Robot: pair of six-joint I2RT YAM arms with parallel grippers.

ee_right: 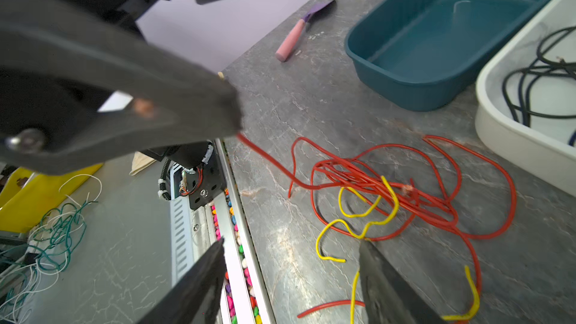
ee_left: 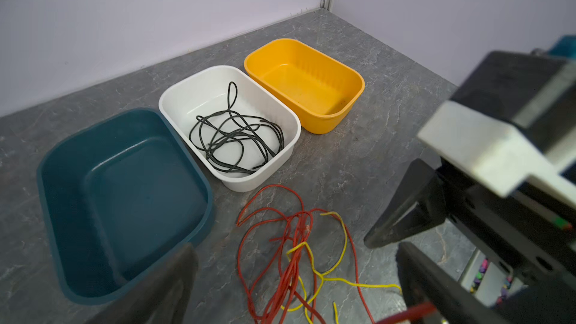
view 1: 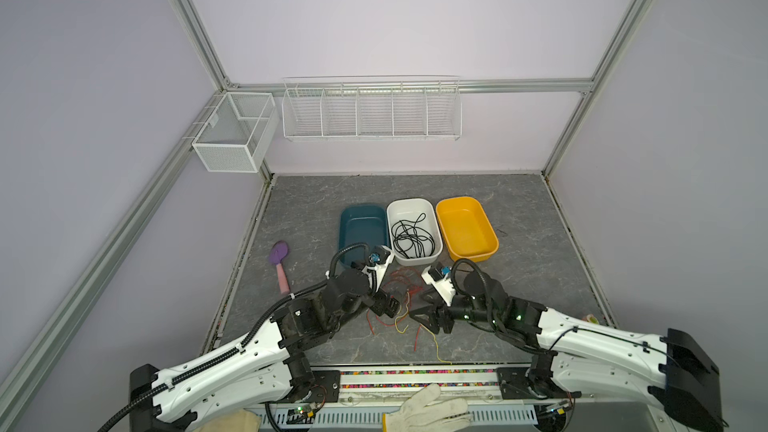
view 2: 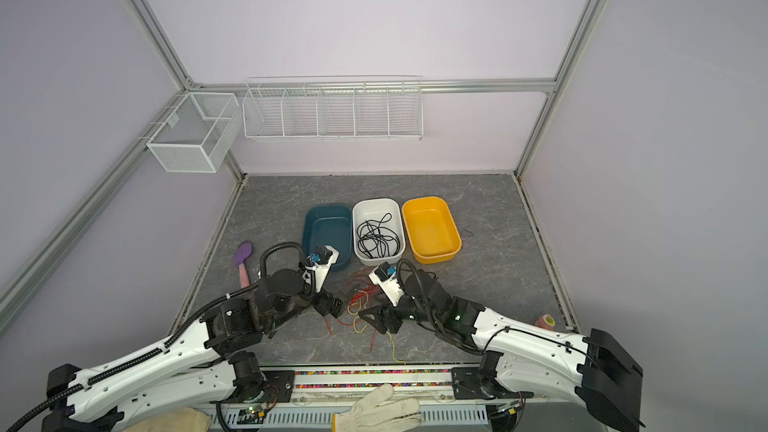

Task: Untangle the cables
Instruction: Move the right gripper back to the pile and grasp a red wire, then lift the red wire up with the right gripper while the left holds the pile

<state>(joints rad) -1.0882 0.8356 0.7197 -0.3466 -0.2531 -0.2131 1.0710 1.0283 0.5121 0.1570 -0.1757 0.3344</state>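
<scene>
left hand (view 1: 391,306) and right hand (ee_right: 291,254), both released, flank cables (ee_left: 299,229) at white tub's (ee_left: 265,172) six o'clock; pinch one yellow end (ee_right: 333,259), pull slowly.

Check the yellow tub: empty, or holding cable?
Empty. The yellow tub shows a bare floor in the left wrist view and in both top views; the black cable lies in the white tub beside it.

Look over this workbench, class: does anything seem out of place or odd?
A purple-bladed, pink-handled toy spade lies alone on the grey marbled table, left of the teal plastic tub; it has nothing to do with wires. The thin red and yellow cables lie knotted together on the table.
</scene>
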